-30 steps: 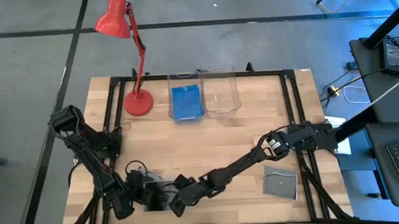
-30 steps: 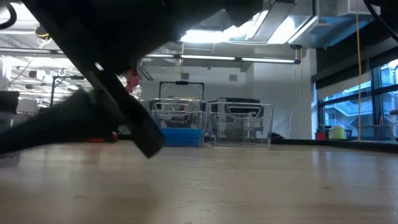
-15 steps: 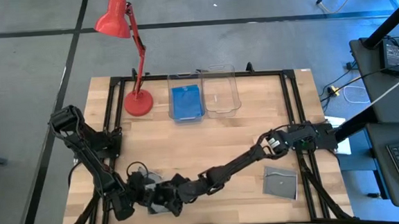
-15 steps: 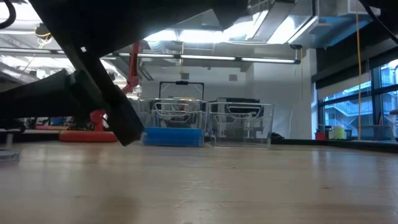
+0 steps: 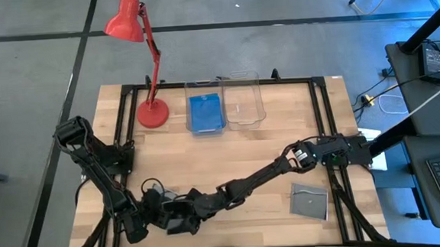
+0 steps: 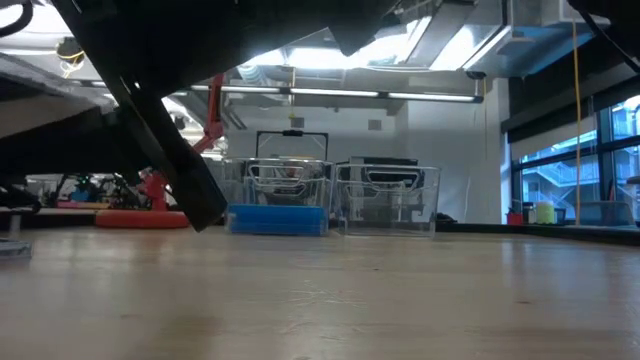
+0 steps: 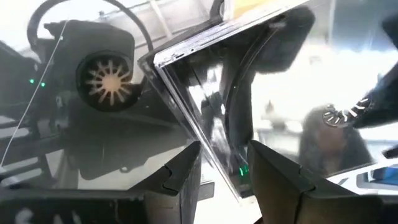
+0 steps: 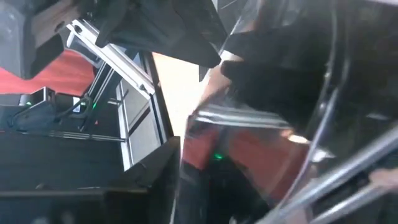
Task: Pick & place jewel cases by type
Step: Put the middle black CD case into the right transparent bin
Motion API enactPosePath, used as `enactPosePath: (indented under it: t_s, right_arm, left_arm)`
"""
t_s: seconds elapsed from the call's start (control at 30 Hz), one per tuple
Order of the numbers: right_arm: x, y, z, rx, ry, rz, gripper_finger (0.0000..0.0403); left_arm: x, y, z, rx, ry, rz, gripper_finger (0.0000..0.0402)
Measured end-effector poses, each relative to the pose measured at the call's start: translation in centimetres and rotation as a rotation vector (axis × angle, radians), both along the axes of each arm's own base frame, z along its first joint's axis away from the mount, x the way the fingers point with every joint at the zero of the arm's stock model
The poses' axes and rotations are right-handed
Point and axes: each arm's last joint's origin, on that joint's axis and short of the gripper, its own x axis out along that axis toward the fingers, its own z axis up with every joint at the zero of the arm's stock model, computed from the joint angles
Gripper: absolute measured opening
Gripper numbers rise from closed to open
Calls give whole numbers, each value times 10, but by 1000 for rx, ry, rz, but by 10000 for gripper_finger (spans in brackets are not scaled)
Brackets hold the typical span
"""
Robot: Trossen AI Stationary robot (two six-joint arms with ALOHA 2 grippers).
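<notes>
A smoky grey-black jewel case (image 7: 205, 81) is up near the table's front left, with my left gripper (image 5: 153, 213) shut on it. My right gripper (image 5: 183, 218) reaches across from the right and sits close against the same case (image 8: 249, 143). A second grey case (image 5: 309, 201) lies flat on the wood at the front right. Blue cases (image 5: 205, 113) lie in the left clear bin (image 5: 189, 87). The clear bin (image 5: 258, 98) beside it holds nothing I can see. My left gripper pinches the smoky case between its two fingers (image 7: 180, 177) at one edge (image 7: 214, 155). The case stands out beyond the fingers, tilted, with its hinged edge slanting across the left wrist view. Whether any part of it touches the table does not show.
A red desk lamp (image 5: 152, 112) stands at the back left, its base next to the bins. A black frame (image 5: 319, 110) runs around the tabletop. Bare wood lies between the bins and the arms.
My right gripper has moved toward the table's left edge, in toward my left gripper and the smoky case it holds, until it overlaps the case in the high view.
</notes>
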Motion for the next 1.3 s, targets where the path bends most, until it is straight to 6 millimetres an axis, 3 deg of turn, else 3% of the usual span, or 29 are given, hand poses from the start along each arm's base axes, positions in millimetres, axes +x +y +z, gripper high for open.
enactPosePath:
  t_s: [0.37, 0.83, 1.3]
  right_arm:
    - [-1, 0, 0, -35, -5, 48, 95]
    - [-3, 0, -3, -56, 29, 87, 59]
    - [-2, 2, 1, -53, -15, 155, 25]
  left_arm:
    - [0, 0, 0, 11, -11, -8, 133]
    - [-10, -1, 16, 54, -71, -158, 157]
    - [-26, 9, 36, 73, -113, -169, 157]
